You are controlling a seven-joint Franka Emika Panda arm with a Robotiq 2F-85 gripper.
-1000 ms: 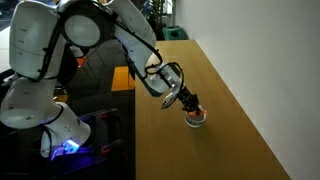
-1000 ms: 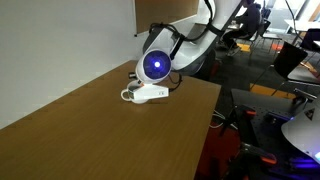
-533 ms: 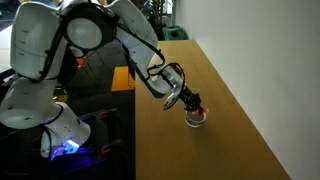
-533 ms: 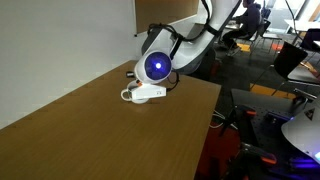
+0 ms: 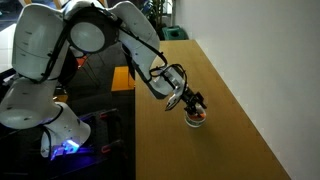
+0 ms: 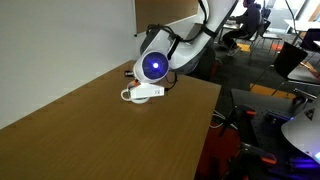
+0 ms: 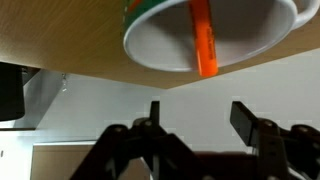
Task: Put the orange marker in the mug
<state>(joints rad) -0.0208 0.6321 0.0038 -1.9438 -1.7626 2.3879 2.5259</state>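
Note:
In the wrist view the mug [image 7: 255, 40] fills the top, pale inside. The orange marker [image 7: 203, 38] stands slanted in it, its end sticking out over the rim. My gripper [image 7: 198, 120] is open, its two dark fingers [image 7: 243, 122] apart from the marker with nothing between them. In an exterior view the gripper [image 5: 194, 103] hovers just above the small mug [image 5: 199, 119] on the wooden table. In an exterior view the mug [image 6: 140, 94] shows as a pale shape under the wrist; the jaws are hidden there.
The wooden table [image 5: 190, 150] runs along a white wall [image 5: 270, 70], and its near edge [image 6: 205, 130] drops to the floor. The robot's white base [image 5: 40, 110] stands beside the table. Office chairs and gear [image 6: 290, 60] lie beyond.
The jaws have opened and let go of the orange marker, which now rests in the mug. The arm has barely moved.

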